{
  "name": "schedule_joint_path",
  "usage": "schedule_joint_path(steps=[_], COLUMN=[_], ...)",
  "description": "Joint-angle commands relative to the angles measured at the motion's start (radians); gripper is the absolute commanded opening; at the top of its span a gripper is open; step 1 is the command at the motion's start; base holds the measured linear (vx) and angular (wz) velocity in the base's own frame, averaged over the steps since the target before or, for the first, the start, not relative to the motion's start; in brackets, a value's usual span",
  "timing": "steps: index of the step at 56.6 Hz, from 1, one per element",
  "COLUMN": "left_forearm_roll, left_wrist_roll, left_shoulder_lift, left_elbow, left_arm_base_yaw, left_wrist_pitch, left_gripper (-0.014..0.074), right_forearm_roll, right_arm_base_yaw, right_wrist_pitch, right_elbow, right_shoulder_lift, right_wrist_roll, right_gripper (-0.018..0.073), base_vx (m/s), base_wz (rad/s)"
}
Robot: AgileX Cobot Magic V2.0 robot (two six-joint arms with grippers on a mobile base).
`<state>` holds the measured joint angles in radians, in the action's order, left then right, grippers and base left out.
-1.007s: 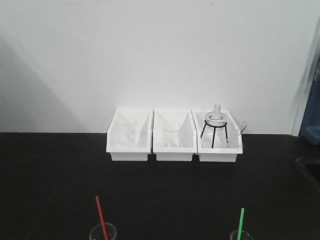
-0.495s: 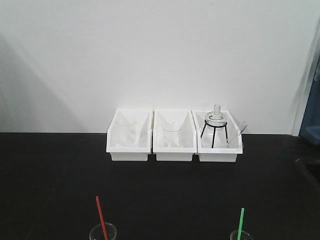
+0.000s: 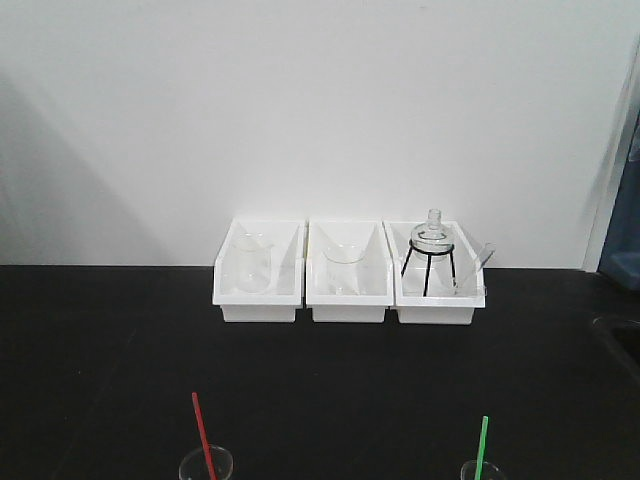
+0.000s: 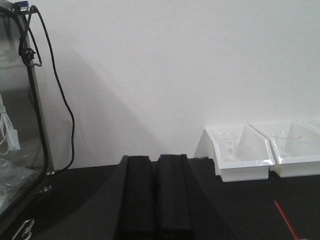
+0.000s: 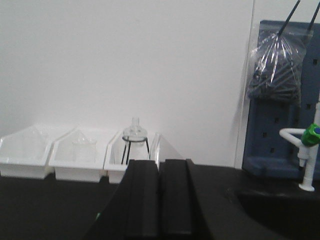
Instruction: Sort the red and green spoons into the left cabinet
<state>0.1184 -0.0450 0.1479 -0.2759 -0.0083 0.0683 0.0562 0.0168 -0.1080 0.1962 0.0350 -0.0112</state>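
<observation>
Seemingly at the outset, with left claw (image 4: 155,165) and right claw (image 5: 161,170) both closed, empty — must next open over red spoon (image 3: 203,435), lower left.

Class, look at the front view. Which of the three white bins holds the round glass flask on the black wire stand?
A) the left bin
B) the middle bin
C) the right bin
C: the flask stands inside the right bin, the last in the row.
</observation>
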Motion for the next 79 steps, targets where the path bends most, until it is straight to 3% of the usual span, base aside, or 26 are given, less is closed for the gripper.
schedule_joint_path(steps=[1,14,25,35,41,51,65,72,79], left_forearm_roll=[0.019,0.011,-0.079,-0.197,-0.292,-0.425,-0.439,-0.517,-0.568], left_wrist_roll=[-0.014,-0.015,-0.015,-0.015,-0.015,-0.012,-0.012,-0.005,0.070], left_shoulder_lift=[0.076,0.179,0.221,0.252,0.266,0.295,0.359,0.411,0.485], left_elbow=[-0.061,-0.056,-0.056,-0.056,-0.056,-0.056,-0.056,-0.056,-0.058], left_arm_base_yaw=[-0.003,-0.003,-0.003,-0.003,-0.003,-0.003,-0.003,-0.005,-0.038], left_wrist_pitch=[-0.054,-0.044,-0.029,-0.023,-0.022,-0.006,0.018,0.027,-0.011], left_gripper=[-0.0006,0.0004,0.0063,0.0205,0.0335,0.0475,0.0503,0.0503,0.0503], right_forearm_roll=[0.027,0.023,0.021,0.020,0.020,0.020,0.014,0.048,0.069], right_arm_base_yaw=[-0.005,-0.005,-0.005,-0.005,-0.005,-0.005,-0.005,-0.005,-0.005], right_wrist_pitch=[-0.057,-0.087,-0.077,-0.032,0.015,0.089,0.214,0.296,0.395], right_elbow=[0.083,0.104,0.104,0.104,0.104,0.104,0.104,0.104,0.104], right_shoulder_lift=[0.080,0.218,0.311,0.386,0.429,0.503,0.633,0.714,0.789], right_wrist_roll=[-0.012,-0.007,0.026,0.027,0.027,0.027,0.088,0.077,0.075], right_gripper=[-0.0001,0.0009,0.0046,0.0106,0.0160,0.0279,0.0417,0.0426,0.0426], base_vx=[0.00,0.00,0.00,0.00,0.00,0.00,0.00,0.00,0.00], base_wz=[0.00,0.00,0.00,0.00,0.00,0.00,0.00,0.00,0.00])
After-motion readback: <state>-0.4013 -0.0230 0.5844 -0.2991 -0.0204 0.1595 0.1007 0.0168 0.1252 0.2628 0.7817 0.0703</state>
